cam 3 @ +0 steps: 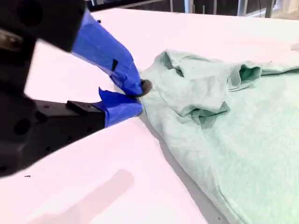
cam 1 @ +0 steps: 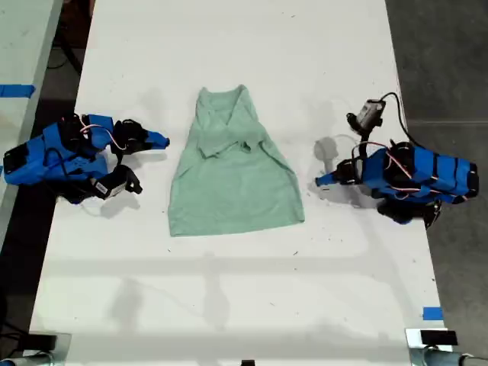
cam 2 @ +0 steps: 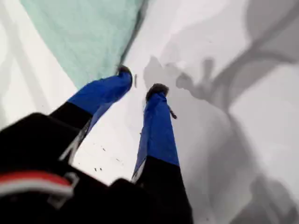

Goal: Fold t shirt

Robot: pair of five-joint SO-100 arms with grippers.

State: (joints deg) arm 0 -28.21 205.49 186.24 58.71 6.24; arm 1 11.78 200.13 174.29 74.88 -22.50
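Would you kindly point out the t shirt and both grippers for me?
t shirt [cam 1: 232, 183]: exterior view, middle of its body.
My first gripper [cam 2: 140, 80]: first wrist view, between its fingertips.
My second gripper [cam 3: 140, 97]: second wrist view, between its fingertips.

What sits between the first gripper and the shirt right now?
Nothing: only a bare strip of white table separates my first gripper from the t shirt in the exterior view.
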